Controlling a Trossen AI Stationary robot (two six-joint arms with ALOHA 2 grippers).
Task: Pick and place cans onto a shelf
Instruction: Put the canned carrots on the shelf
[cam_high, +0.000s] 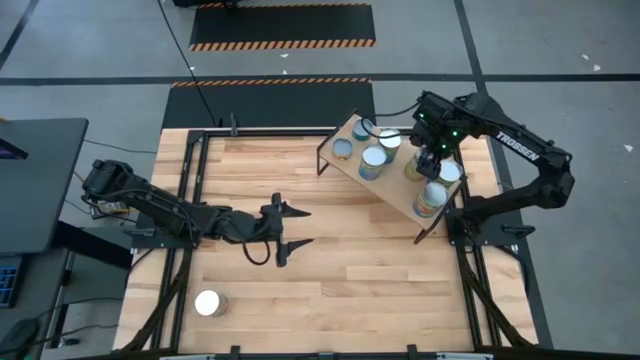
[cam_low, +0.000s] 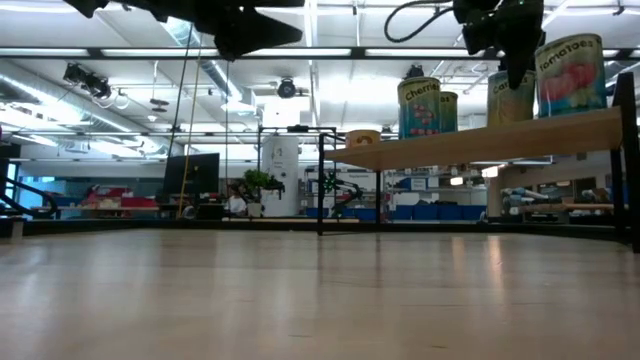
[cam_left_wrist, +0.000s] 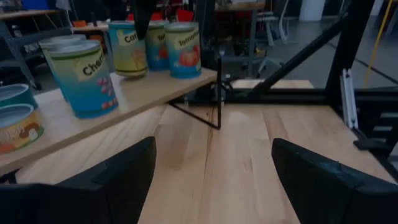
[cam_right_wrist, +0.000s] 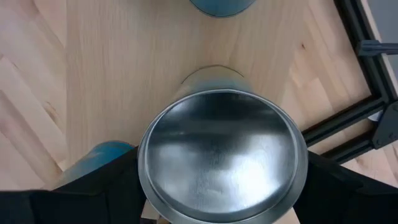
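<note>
Currently, my right pincer (cam_high: 430, 162) sits over the shelf (cam_high: 395, 185) at the worktop's (cam_high: 330, 280) far right corner, its fingers straddling a silver-topped can (cam_right_wrist: 221, 162) that stands on the board. The fingers lie wide on either side of the can; I cannot tell whether they press it. Other cans (cam_high: 372, 160) stand close beside it on the same board. My left pincer (cam_high: 290, 228) hovers open and empty above mid-worktop, well apart from the shelf. One lone can (cam_high: 209, 303) stands on the worktop near its front left edge.
</note>
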